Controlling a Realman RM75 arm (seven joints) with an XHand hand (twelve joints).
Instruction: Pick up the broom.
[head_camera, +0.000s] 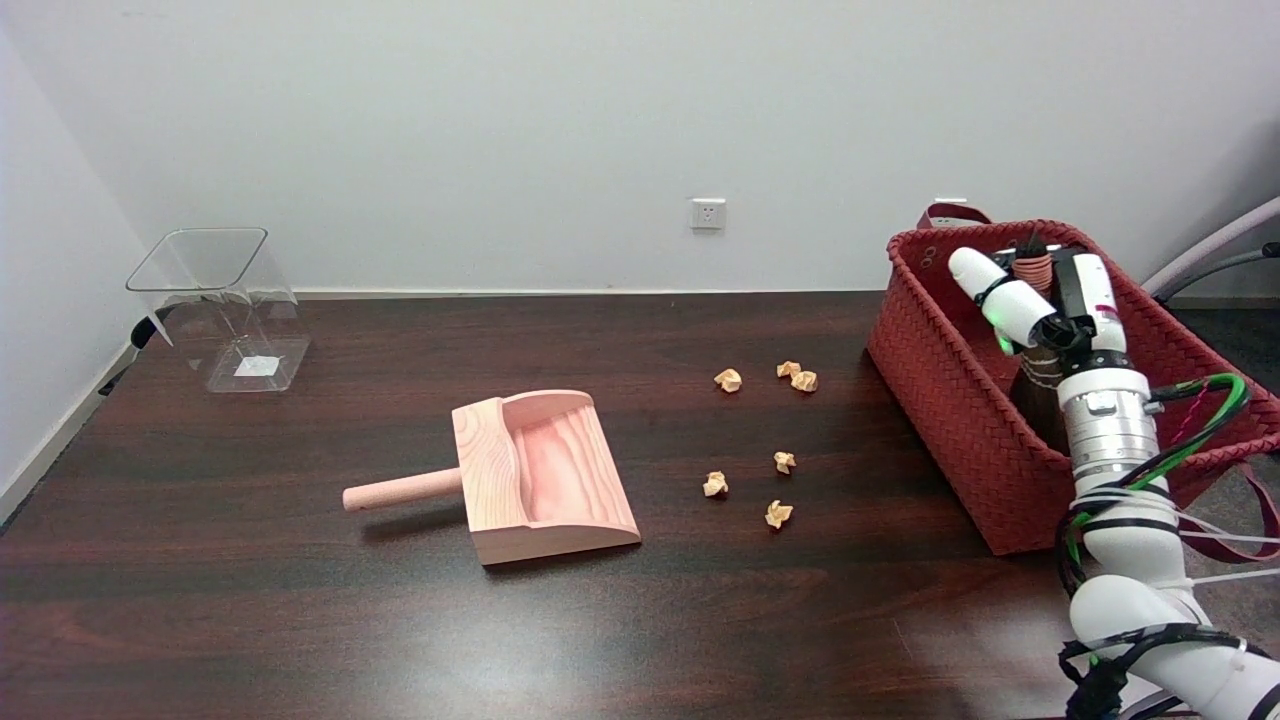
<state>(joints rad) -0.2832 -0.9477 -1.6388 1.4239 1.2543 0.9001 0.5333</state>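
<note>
Woven red basket sits at the right of the frame on the dark wooden table, and the right hand reaches down inside it. Beneath the hand a dark brown broom with an orange-wrapped handle stands in the basket. Whether the fingers grasp it I cannot tell. A pale wooden dustpan lies at centre, crumpled tan paper scraps beside it, and a clear plastic bin stands upper left.
</note>
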